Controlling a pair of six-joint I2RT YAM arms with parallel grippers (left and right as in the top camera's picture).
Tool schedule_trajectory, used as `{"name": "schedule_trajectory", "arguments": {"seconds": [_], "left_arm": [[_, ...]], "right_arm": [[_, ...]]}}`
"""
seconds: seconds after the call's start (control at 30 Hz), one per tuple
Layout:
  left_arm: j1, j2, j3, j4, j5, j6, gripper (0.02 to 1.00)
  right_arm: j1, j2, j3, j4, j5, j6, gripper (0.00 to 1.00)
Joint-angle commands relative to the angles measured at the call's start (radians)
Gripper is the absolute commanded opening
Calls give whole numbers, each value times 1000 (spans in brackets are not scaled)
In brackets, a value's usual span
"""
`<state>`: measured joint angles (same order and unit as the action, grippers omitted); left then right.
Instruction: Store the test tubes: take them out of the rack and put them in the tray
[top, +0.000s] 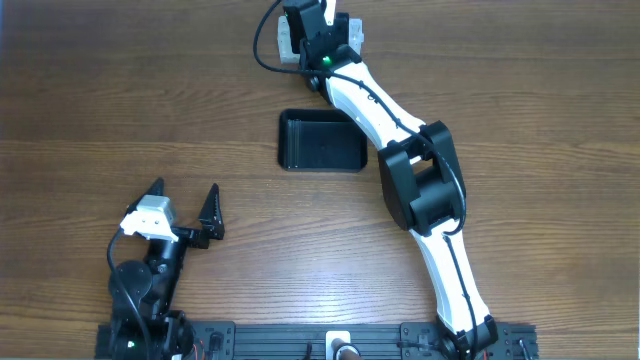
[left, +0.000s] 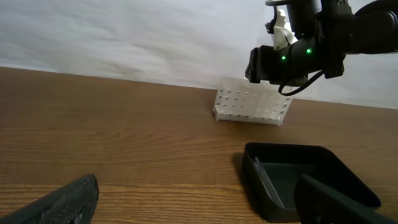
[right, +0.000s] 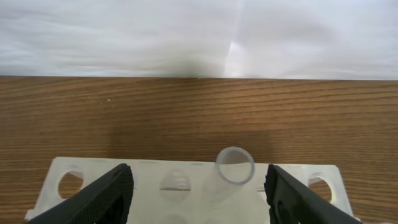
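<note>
Across the whole work area runs a brown wood-grain bench (top: 100, 100), with the grain lying lengthwise in the top view. Behind its far edge the wrist views show a plain white backdrop (right: 124, 37), which closes off the room.

Count of items:
- One black tray (top: 320, 142). It is rectangular with rounded corners and lies flat near the middle of the bench.
- One white rack (left: 252, 106). It stands at the far edge of the bench, beyond the tray and apart from it. Its side face is dotted with rows of small holes, and its top face has several round openings.
- One clear test tube (right: 235, 165) can be made out. It stands upright in the rack, and its open mouth rises above the top face.
- Two arms.

The right arm (top: 400, 150) reaches up the bench past the tray's right side, and its wrist is over the rack. The right tool (right: 199, 175) hangs above the rack with its fingers spread wide. One finger is on each side of the test tube and neither touches it.

The left arm (top: 150, 270) stays near its base at the lower left, well apart from tray and rack. The left tool (top: 185, 190) is also spread and holds nothing. From its own wrist view, the bare bench lies between its fingers, with the tray ahead and to one side.
</note>
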<state>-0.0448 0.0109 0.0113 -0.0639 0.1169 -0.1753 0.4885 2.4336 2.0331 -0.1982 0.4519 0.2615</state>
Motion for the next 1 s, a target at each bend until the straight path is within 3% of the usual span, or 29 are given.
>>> {"name": "schedule_trajectory", "arguments": {"seconds": [0.03,0.2,0.37,0.53,1.0], "left_arm": [[5,-8,-5,-2,13,11,1000],[5,-8,-5,-2,13,11,998],[5,-8,-5,-2,13,11,1000],[5,-8,-5,-2,13,11,1000],[5,-8,-5,-2,13,11,1000]], "right_arm": [[-12,23,26,3,29,-2,612],[-17,23,26,8,29,-2,498],[-23,24,26,6,31,-9,472],[-23,24,26,7,43,-9,371],[-23,24,26,7,48,-9,205]]}}
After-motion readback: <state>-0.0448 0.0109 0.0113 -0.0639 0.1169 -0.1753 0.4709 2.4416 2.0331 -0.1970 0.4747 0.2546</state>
